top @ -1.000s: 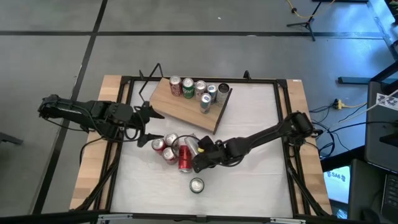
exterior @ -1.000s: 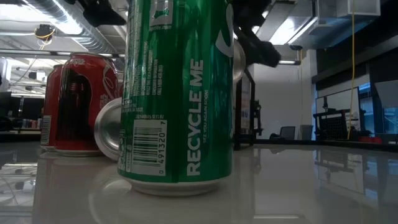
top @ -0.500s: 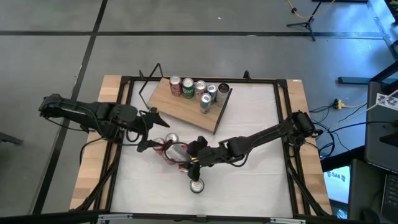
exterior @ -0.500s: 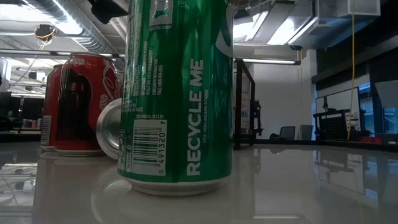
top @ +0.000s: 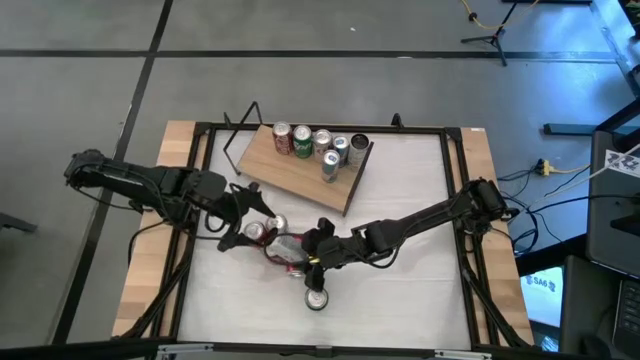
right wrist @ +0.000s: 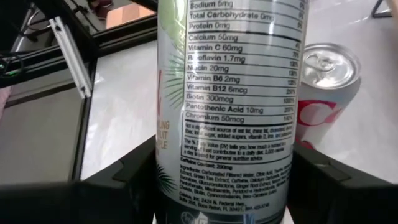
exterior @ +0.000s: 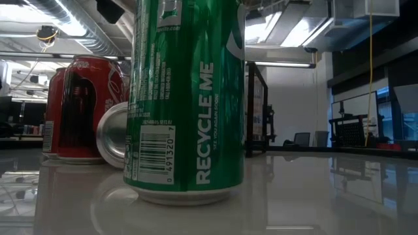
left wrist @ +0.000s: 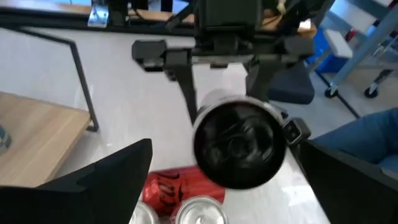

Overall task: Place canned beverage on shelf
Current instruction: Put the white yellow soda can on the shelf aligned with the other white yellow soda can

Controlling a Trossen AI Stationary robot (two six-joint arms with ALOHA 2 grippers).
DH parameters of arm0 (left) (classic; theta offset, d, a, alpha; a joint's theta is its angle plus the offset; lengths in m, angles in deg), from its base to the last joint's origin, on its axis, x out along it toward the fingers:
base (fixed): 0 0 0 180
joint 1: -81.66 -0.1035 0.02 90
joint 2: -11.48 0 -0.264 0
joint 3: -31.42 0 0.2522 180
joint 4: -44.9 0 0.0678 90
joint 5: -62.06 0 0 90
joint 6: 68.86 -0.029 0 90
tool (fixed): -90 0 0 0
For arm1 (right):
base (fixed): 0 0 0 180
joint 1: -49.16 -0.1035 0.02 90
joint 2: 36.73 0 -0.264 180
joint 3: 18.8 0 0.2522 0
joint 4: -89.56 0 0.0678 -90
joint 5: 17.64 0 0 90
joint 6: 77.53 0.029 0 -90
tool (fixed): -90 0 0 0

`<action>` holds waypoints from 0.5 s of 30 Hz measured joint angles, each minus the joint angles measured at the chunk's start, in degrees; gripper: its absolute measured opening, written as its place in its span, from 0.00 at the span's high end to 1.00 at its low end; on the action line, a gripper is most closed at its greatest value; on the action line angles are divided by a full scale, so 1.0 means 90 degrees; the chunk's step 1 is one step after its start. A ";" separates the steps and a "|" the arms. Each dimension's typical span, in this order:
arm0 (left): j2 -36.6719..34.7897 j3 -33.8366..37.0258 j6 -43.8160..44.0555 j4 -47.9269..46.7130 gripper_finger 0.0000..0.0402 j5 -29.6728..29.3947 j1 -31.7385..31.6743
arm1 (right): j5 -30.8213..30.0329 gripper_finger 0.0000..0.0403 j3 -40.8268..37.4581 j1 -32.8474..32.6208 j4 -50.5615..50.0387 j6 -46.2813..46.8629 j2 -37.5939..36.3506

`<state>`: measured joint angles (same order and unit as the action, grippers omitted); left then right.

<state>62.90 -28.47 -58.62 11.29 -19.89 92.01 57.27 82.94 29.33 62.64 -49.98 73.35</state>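
My right gripper (top: pixel 308 244) hangs over the table's middle, shut on a silver can (right wrist: pixel 230 93) with a printed nutrition label. My left gripper (top: pixel 238 228) stands open just left of it, facing the can's dark round end (left wrist: pixel 239 146). Below them is a cluster of red cans (top: pixel 260 234), one lying on its side (left wrist: pixel 177 186). The shelf (top: pixel 290 178), a light-brown board at the table's far side, carries several upright cans (top: pixel 320 145). My right gripper pinches the silver can's curved side wall (right wrist: pixel 169 177) between its two fingers (left wrist: pixel 186 93), one on each side and lying across the can. The fingers come from the table's right, slanting down. The can is lifted clear and tipped over, one end toward my left gripper.
A green can (top: pixel 316 298) stands upright alone near the table's front and fills the low view (exterior: pixel 186 98). A black metal frame (top: pixel 455 180) runs round the pale tabletop. Bare tabletop lies to the right of the cans.
My right gripper has risen a little, gone slightly toward the table's left and rolled, lifting the silver can and tipping it from upright onto a slant. My left gripper has swung toward the near edge and the can cluster, tipping downward. Both keep the same finger gap.
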 joint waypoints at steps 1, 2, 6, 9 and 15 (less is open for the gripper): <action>0.0002 0.0000 0.0014 0.0081 0.01 -0.0001 0.0032 | -0.0048 0.36 0.0000 0.0000 0.0006 -0.0002 0.0000; -0.0001 0.0000 0.0012 0.0156 0.01 0.0000 0.0063 | -0.0072 0.36 0.0000 0.0000 0.0008 -0.0002 0.0000; -0.0001 0.0000 0.0014 0.0233 0.01 -0.0002 0.0144 | -0.0097 0.36 0.0000 0.0000 0.0147 -0.0025 0.0000; -0.0001 0.0000 0.0014 0.0306 0.01 -0.0057 0.0179 | -0.0100 0.36 0.0000 0.0000 0.0406 -0.0121 0.0000; -0.0001 0.0000 0.0014 0.0314 0.01 -0.0334 0.0236 | -0.0100 0.36 0.0002 0.0012 0.0680 -0.0201 0.0001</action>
<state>62.90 -28.47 -58.49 14.11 -22.90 94.13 56.37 82.96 29.44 68.76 -51.79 73.36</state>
